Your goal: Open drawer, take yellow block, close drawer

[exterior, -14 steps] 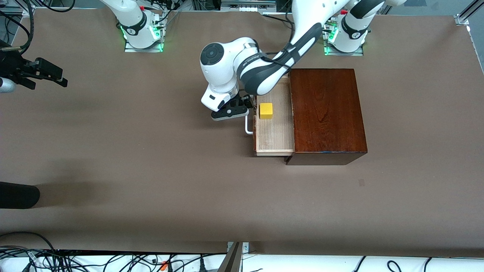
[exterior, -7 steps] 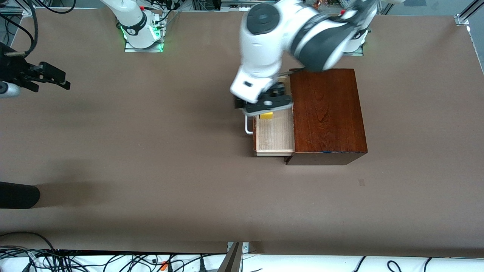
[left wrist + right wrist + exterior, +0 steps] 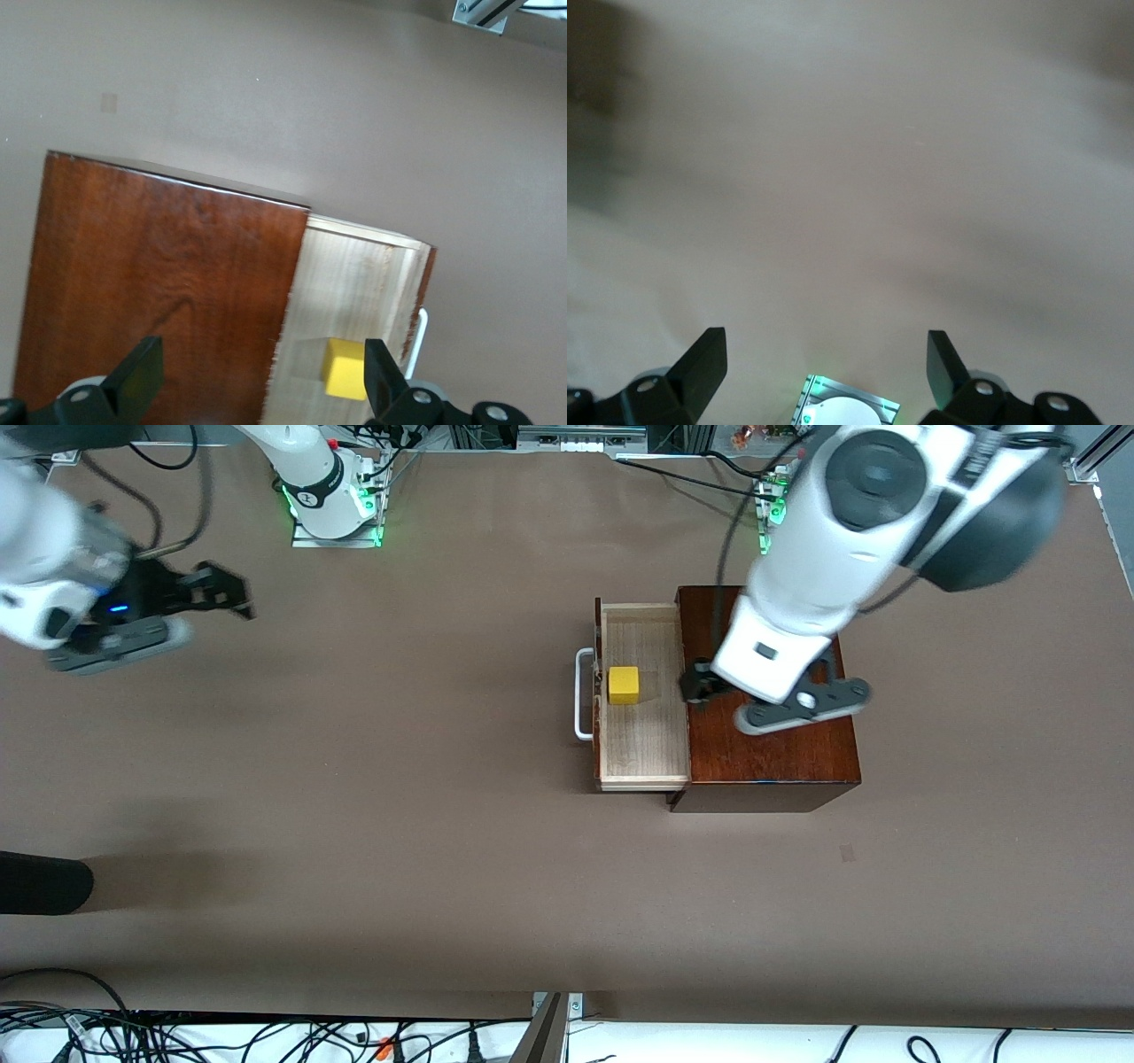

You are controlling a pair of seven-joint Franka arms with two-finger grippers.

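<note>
right gripper (image 3: 226,598) blurred, arm cropped

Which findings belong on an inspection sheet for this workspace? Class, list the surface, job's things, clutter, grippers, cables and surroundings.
Surface: brown table covering, one small dark mark.
Job's things: dark reddish-brown wooden box with its pale-wood drawer pulled open, white bar handle; small bright yellow block inside.
Clutter: nothing seen.
Grippers: left gripper open, empty, over the box top beside the drawer; right gripper open, empty, over the table's right-arm end.
Cables: tangle along the table edge nearest the front camera.
Surroundings: green-lit arm bases; dark object at the table edge.
</note>
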